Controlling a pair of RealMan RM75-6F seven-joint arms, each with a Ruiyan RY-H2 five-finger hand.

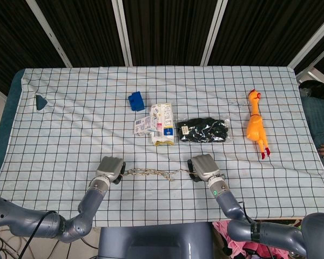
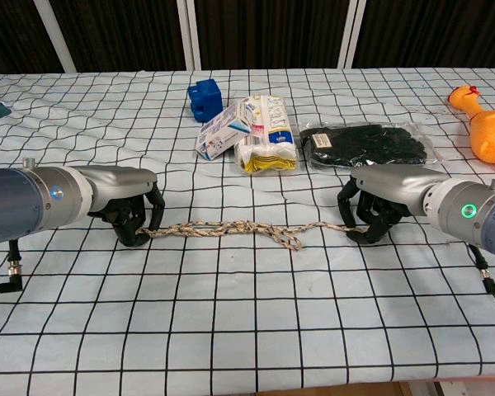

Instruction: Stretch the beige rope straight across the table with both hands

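Now | beige rope (image 2: pixel 231 228): braided, slack, kinked | left robot hand (image 2: pixel 136 216), right robot hand (image 2: pixel 371 216): each gripping an end

Rope (image 2: pixel 231 229) on table (image 1: pixel 54 156) near front edge, running left-right between left hand (image 2: pixel 132 216) and right hand (image 2: pixel 371 213), one end in each. Behind rope, mid-table: block (image 1: pixel 136 100) rearmost, carton (image 1: pixel 143 125) left of snack pack (image 1: pixel 163 124), bagged item (image 1: pixel 205 130) right of pack. Rubber chicken (image 1: pixel 256 123) far right. Wedge (image 1: pixel 40 102) far left rear.
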